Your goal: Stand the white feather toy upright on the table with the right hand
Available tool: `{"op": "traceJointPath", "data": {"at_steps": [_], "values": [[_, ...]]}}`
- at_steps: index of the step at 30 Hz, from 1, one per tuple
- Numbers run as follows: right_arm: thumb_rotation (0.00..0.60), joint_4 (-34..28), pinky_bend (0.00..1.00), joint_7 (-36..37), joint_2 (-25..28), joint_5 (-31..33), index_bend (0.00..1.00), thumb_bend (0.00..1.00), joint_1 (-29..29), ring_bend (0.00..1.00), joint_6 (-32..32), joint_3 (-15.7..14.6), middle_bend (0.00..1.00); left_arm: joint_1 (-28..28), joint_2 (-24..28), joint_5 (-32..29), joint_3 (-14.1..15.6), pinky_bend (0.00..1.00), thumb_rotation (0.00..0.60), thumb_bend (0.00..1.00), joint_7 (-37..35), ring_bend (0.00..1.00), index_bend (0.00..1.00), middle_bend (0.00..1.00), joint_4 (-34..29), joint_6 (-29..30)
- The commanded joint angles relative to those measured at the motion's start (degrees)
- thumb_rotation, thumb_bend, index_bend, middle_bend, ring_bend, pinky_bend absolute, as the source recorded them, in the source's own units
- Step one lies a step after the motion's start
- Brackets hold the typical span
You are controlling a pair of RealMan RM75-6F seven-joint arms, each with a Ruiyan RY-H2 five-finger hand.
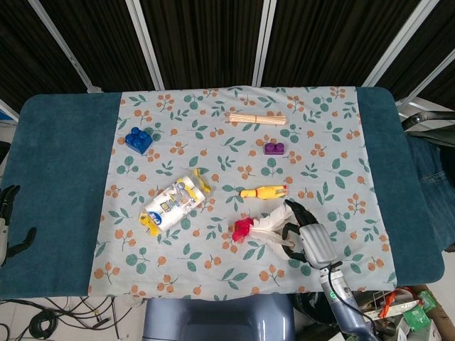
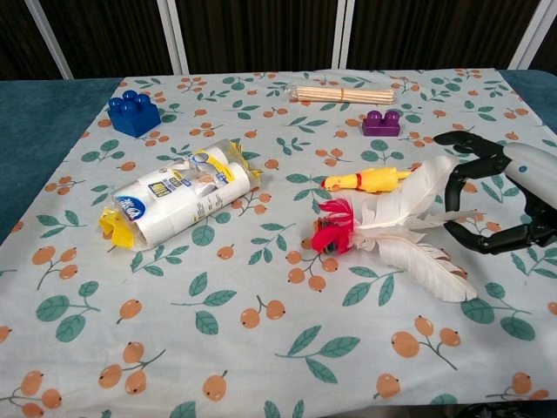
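The white feather toy (image 1: 264,229) (image 2: 396,228) lies flat on the floral cloth, with its red tuft to the left and its feathers fanned out to the right. My right hand (image 1: 307,233) (image 2: 500,202) is at the feather tips. Its black fingers are spread above and below the feathers and hold nothing. My left hand (image 1: 8,222) hovers beyond the cloth at the table's far left edge, fingers apart and empty; the chest view does not show it.
A yellow rubber chicken (image 1: 263,192) (image 2: 365,180) lies just behind the toy. A white and yellow packet (image 1: 174,202) (image 2: 178,198) lies to the left. Further back are a purple brick (image 1: 274,148), a blue brick (image 1: 140,140) and a bundle of wooden sticks (image 1: 257,118).
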Motion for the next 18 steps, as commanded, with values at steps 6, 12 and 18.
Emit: {"op": "traceJointPath", "data": {"at_steps": [6, 12, 18], "values": [[0.6, -0.7, 0.15, -1.1, 0.1, 0.3, 0.65, 0.36, 1.0, 0.05, -1.0, 0.7, 0.03, 0.0, 0.0, 0.0, 0.0, 0.05, 0.6, 0.32, 0.0, 0.01, 0.04, 0.06, 0.0, 0.0], [0.6, -2.5, 0.15, -3.6, 0.8, 0.1, 0.65, 0.36, 2.6, 0.05, -1.9, 2.2, 0.03, 0.0, 0.1, -0.1, 0.0, 0.05, 0.6, 0.32, 0.0, 0.01, 0.04, 0.06, 0.0, 0.0], [0.6, -4.9, 0.15, -7.0, 2.6, 0.9, 0.65, 0.36, 4.4, 0.05, -3.3, 4.2, 0.03, 0.0, 0.1, 0.0, 0.0, 0.05, 0.6, 0.32, -0.1, 0.01, 0.04, 0.06, 0.0, -0.1]]}}
